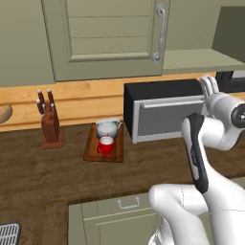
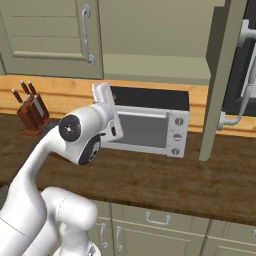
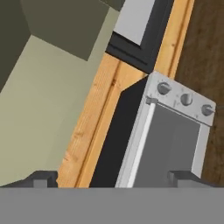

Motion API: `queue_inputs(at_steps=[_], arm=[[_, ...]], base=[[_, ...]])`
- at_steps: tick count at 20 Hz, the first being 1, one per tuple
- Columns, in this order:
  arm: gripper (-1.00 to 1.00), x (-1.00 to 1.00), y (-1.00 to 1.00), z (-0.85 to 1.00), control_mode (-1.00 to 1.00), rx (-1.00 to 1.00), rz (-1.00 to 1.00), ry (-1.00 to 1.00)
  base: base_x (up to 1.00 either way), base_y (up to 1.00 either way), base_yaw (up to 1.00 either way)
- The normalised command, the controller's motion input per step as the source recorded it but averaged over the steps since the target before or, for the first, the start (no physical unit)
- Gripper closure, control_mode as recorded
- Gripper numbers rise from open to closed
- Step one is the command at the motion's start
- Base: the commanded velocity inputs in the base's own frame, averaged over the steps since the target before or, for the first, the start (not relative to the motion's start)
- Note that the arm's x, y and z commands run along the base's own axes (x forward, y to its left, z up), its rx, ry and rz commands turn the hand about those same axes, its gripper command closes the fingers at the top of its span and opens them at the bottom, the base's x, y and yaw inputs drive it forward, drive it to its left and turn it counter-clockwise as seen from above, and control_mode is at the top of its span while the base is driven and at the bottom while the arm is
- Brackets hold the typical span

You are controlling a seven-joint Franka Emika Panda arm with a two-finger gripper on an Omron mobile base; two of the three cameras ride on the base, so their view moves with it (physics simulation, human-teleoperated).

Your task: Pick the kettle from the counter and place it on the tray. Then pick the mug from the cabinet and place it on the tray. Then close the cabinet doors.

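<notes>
While the kettle (image 1: 108,128) and the mug (image 1: 105,145) both sit on the tray (image 1: 91,149), we judge that only the cabinet doors are left. At the far left of the counter (image 1: 43,177) stands a knife block (image 1: 49,124); just to its right lies the tray, its long axis running near to far, with the kettle at the far end and the mug touching or just in front of it. Right of that sits the microwave (image 2: 150,125), against the wooden wall panel. Above, the left cabinet door (image 1: 110,36) looks flush with the cabinet, its bar handle (image 1: 160,33) upright along its right edge; in the right base view the right cabinet door (image 2: 220,80) stands swung out toward us, edge-on, its long axis vertical, with the cabinet (image 2: 155,67) shelf bare between them. Our gripper (image 1: 209,85) hovers in front of the microwave, pointing up and away, its fingers (image 3: 41,179) spread wide with nothing between them. We expect the open door to be stiff and light on its hinge, so no grasp is needed: we would push on its flat face near the free edge, or hook its curved handle (image 2: 245,100), which would be slippery.
</notes>
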Motion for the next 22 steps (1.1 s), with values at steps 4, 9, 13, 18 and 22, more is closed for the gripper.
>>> queue_inputs(at_steps=[4, 9, 13, 18, 22], arm=[[-1.00, -0.01, -0.74, -0.07, -1.00, 0.14, 0.00, 0.00], [-1.00, -0.11, -0.50, -0.19, -1.00, 0.08, 0.00, -0.11], [-1.00, -0.16, -0.56, -0.08, -1.00, 0.17, 0.00, -0.29], [-1.00, -0.13, -0.63, 0.00, -1.00, 0.19, 0.02, -0.28], [-1.00, -0.22, -0.44, -0.03, -1.00, 0.07, 0.00, -0.19]], base=[[0.00, 0.00, 0.00], [0.00, 0.00, 0.00], [0.00, 0.00, 0.00], [0.00, 0.00, 0.00], [0.00, 0.00, 0.00]])
